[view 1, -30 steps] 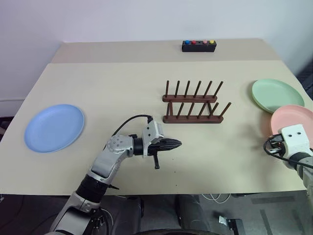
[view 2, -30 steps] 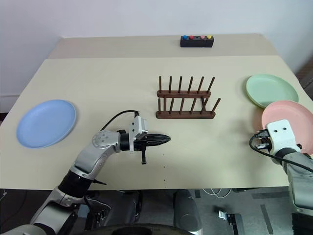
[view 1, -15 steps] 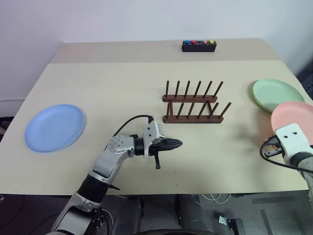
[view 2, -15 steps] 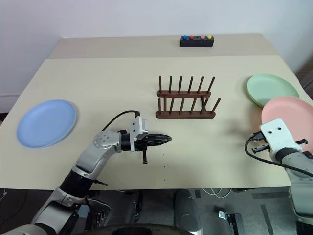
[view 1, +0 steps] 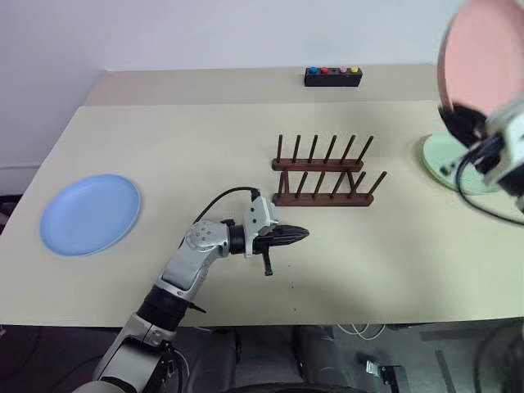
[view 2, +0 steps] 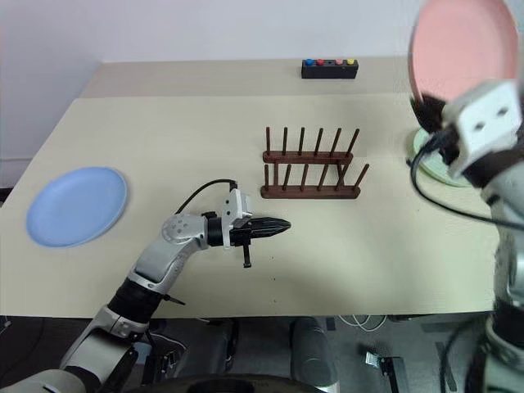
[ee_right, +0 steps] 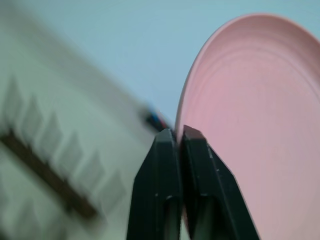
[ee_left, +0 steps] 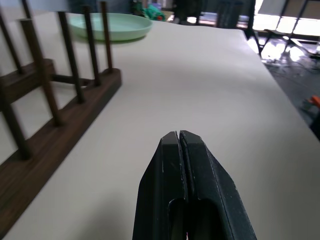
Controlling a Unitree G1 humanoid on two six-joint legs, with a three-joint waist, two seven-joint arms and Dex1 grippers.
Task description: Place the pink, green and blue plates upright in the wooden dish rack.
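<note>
Up near the bench's right edge, the right hand (view 2: 431, 109) pinches the pink plate (view 2: 460, 47) by its rim, holding it on edge in the air above the green plate (view 1: 446, 160). Closed and empty, the left hand (view 1: 301, 235) hovers near the front edge, just before the rack (view 1: 326, 178). Beside the left edge lies the blue plate (view 1: 90, 214).

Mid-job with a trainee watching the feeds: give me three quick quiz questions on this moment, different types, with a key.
1. True or false: a plate already stands in the rack.
2. Which plate does the right gripper hold? A) pink B) green C) blue
3. Fill in: the blue plate lies flat on the ____.

Key: 1. False, the rack is empty. 2. A, the pink plate, raised upright; the green plate lies on the table. 3. Table.
</note>
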